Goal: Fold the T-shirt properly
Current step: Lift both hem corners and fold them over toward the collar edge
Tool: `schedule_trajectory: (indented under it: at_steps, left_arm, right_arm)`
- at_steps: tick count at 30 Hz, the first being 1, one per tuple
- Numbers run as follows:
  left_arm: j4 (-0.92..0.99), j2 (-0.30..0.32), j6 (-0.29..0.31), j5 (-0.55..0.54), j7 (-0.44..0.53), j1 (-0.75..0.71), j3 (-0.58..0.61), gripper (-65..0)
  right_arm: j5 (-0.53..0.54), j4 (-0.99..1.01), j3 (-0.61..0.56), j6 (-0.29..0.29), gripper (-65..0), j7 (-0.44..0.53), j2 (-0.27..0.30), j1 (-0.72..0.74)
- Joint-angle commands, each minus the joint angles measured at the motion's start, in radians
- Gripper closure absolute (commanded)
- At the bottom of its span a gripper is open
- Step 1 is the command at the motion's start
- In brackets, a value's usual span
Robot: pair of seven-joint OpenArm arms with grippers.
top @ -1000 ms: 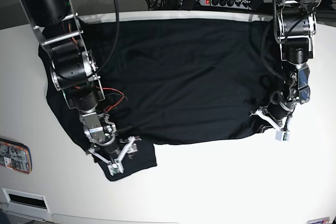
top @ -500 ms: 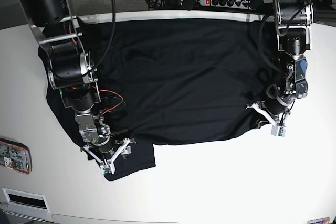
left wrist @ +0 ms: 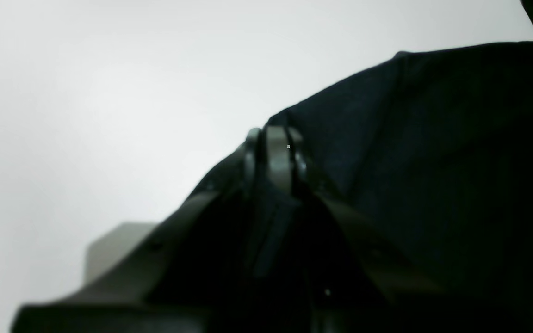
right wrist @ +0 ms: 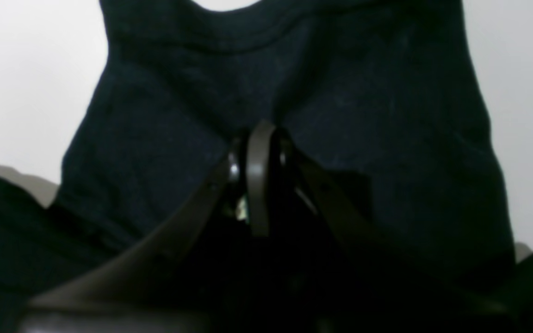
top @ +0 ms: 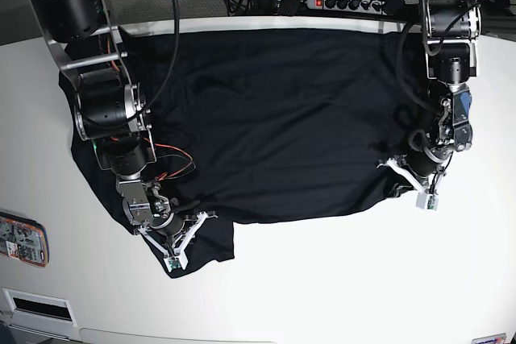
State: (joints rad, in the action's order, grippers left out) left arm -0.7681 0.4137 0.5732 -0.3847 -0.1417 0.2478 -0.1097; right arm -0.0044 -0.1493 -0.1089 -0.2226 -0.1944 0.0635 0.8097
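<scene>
At the near corner of the cloth on the base view's left, the right gripper (top: 179,249) has its jaws pressed together on a sleeve of the T-shirt (top: 274,118) — the right wrist view shows the two fingertips (right wrist: 258,152) meeting with black fabric bunched around them and the sleeve's hemmed edge beyond. Across the table, the left gripper (top: 411,187) is likewise clamped shut on the shirt's opposite near corner; in the left wrist view its tips (left wrist: 275,148) pinch a fold of dark cloth that rises slightly off the white table (left wrist: 109,92). The shirt itself lies spread flat and wide between the two arms — reaching the far table edge, where a power strip (top: 351,2) and cables sit behind.
</scene>
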Motion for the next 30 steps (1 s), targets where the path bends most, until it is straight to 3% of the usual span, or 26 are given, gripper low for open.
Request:
schedule_trajectory:
  at_steps: [1, 8, 14, 21, 30]
  left_arm:
    - [0.005, 0.003, -0.006, 0.059, -0.097, -0.020, 0.006, 0.0]
    - [0.005, 0.003, -0.006, 0.059, -0.097, -0.020, 0.006, 0.0]
    - [0.002, 0.029, -0.006, 0.059, -0.097, -0.017, 0.005, 0.0]
    - [0.002, 0.055, -0.006, 0.059, -0.095, -0.014, 0.005, 0.0]
    - [0.000, 0.118, -0.006, 0.059, -0.094, 0.022, 0.005, 0.0]
  right_arm:
    - [-0.003, -0.009, 0.001, -0.007, 0.0, -0.017, -0.001, 0.026]
    - [-0.001, -0.175, 0.004, -0.007, 0.0, -0.029, 0.002, -0.022]
    - [-0.001, -0.399, 0.005, -0.007, 0.0, -0.135, 0.002, -0.169]
    - [0.001, -0.591, 0.011, -0.007, 0.0, -0.228, 0.003, -0.191]
    - [-0.001, -0.689, 0.140, -0.007, 0.0, -0.274, 0.005, -0.192]
